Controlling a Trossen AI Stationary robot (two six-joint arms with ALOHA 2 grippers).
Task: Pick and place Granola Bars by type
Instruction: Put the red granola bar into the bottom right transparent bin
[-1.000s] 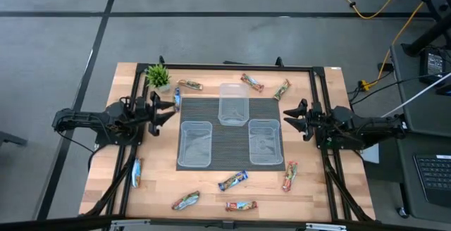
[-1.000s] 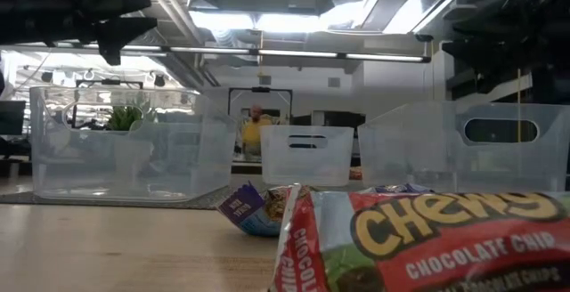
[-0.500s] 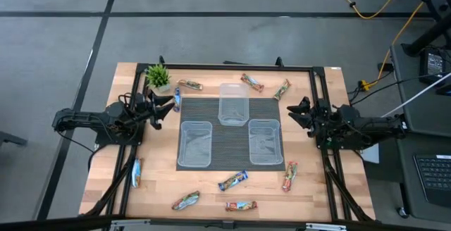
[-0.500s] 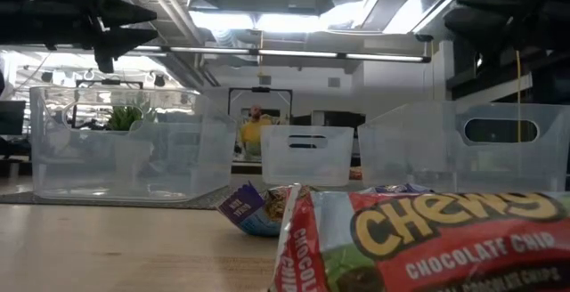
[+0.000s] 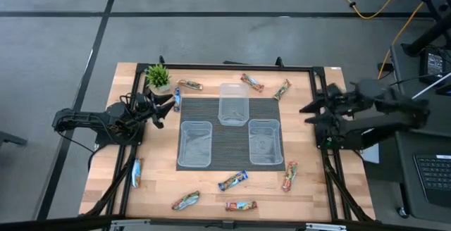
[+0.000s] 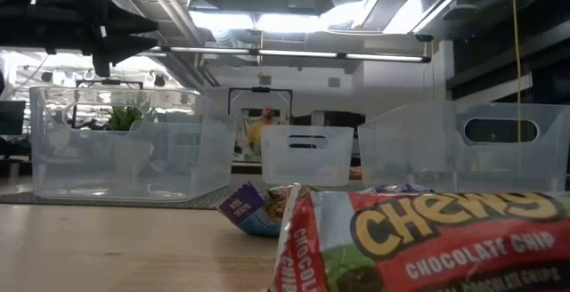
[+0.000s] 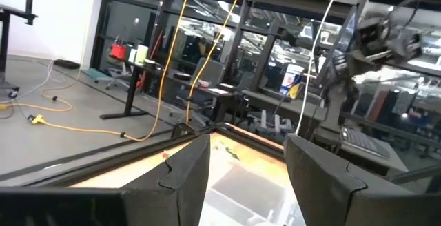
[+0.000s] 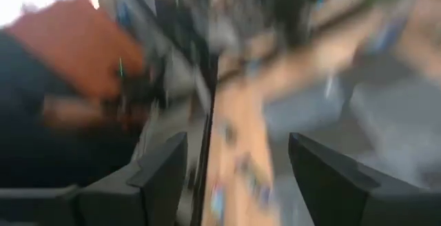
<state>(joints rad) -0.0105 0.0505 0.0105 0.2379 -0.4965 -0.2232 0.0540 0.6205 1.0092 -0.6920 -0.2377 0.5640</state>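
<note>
Several granola bars lie flat on the wooden table: near the far edge (image 5: 189, 85) (image 5: 251, 82) (image 5: 282, 89), a blue one (image 5: 177, 98) just beyond my left gripper, and others along the near side (image 5: 136, 172) (image 5: 186, 201) (image 5: 232, 180) (image 5: 241, 205) (image 5: 289, 176). My left gripper (image 5: 165, 105) (image 7: 244, 185) hovers open at the table's left, by the mat's far left corner, nothing between its fingers. My right gripper (image 5: 307, 115) (image 8: 238, 178) is open and empty, raised above the table's right side. A red "Chewy" bar (image 6: 427, 239) fills the low view's foreground.
Three clear plastic tubs (image 5: 232, 104) (image 5: 196, 144) (image 5: 265, 141) stand on a dark ribbed mat (image 5: 229, 129) at the table's middle. A small green potted plant (image 5: 158, 76) sits at the far left corner. Black rails (image 5: 320, 160) frame the table.
My right gripper has risen quickly, out of the top of the low view, and drawn back a little toward the table's right edge, tipping as it went. My left gripper has stayed in place but swung its fingers slightly toward the far edge.
</note>
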